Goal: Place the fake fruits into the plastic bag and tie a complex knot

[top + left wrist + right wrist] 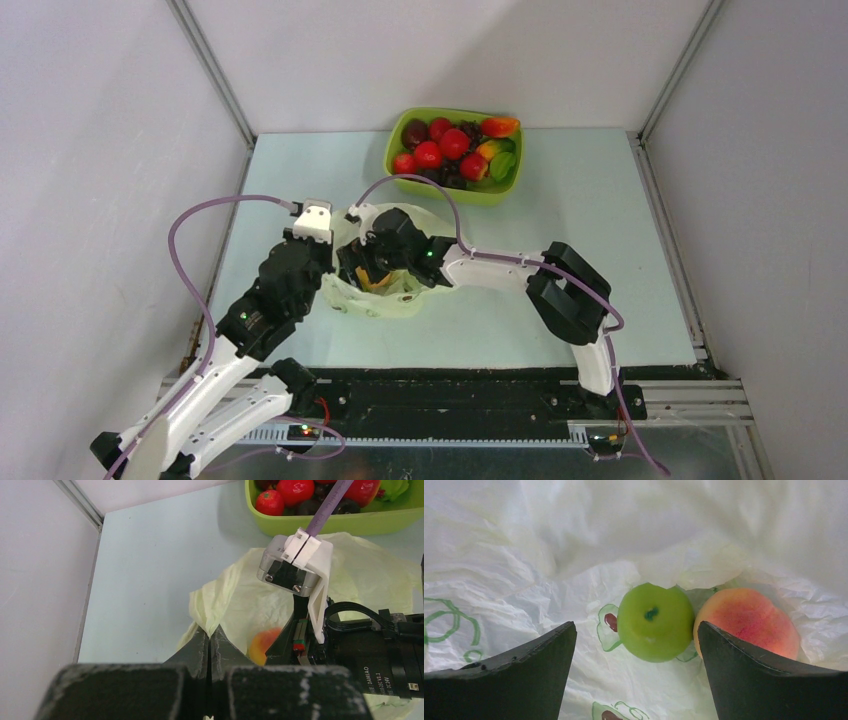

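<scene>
Well, early days here. The thin, crinkly pale yellow-green plastic bag point(380, 300) lies open on the pale table point(600, 250), and I see only two pieces inside it: a glossy green apple point(655, 621) and an orange-pink peach point(749, 622), side by side on the bag's floor. The left gripper point(210, 635) is clamped tight on the bag's rim, holding the mouth up. The right gripper point(636, 627) hangs inside the mouth, jaws spread wide, gripping nothing; the apple sits between them, untouched. A heap of red and dark fruits point(450, 148) waits in the rigid lime-green tray point(470, 193). By my reckoning most of the loading remains, and the tying has not begun.
</scene>
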`<state>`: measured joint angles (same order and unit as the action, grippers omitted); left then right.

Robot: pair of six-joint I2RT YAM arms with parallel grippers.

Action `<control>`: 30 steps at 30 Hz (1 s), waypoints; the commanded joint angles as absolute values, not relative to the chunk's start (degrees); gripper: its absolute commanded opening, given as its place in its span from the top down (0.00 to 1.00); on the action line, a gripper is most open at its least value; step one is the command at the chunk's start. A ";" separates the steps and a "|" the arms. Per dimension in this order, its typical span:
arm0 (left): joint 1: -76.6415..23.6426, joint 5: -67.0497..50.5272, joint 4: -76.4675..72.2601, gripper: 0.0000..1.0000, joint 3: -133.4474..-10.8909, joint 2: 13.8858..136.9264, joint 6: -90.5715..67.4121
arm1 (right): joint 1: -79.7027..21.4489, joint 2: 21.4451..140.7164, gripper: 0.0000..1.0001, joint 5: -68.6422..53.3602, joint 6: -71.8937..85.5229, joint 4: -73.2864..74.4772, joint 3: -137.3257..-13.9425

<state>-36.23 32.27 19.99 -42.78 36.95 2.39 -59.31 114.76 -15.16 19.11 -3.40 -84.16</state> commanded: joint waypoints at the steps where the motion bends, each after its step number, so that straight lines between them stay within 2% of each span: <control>1: -35.90 31.59 18.54 1.00 -45.43 36.30 1.62 | -59.76 114.28 0.05 -13.41 17.48 -3.60 -86.57; 9: -35.95 32.06 18.54 1.00 -45.35 36.11 1.54 | -59.72 110.79 0.06 -11.37 17.48 -4.59 -84.15; 18: -35.99 33.67 18.72 1.00 -45.43 36.10 1.30 | -60.07 97.90 0.06 -1.40 14.46 -5.64 -73.52; 25: -35.94 33.70 18.69 1.00 -45.42 36.35 1.44 | -58.02 88.85 0.08 5.01 13.48 1.63 -70.83; 30: -35.95 33.62 18.53 1.00 -45.35 36.58 1.65 | -52.20 85.48 0.10 10.74 15.85 7.07 -70.80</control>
<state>-36.23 32.82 20.03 -42.78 36.49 2.39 -56.71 88.77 3.66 14.79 1.91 -71.20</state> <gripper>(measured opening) 0.008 0.906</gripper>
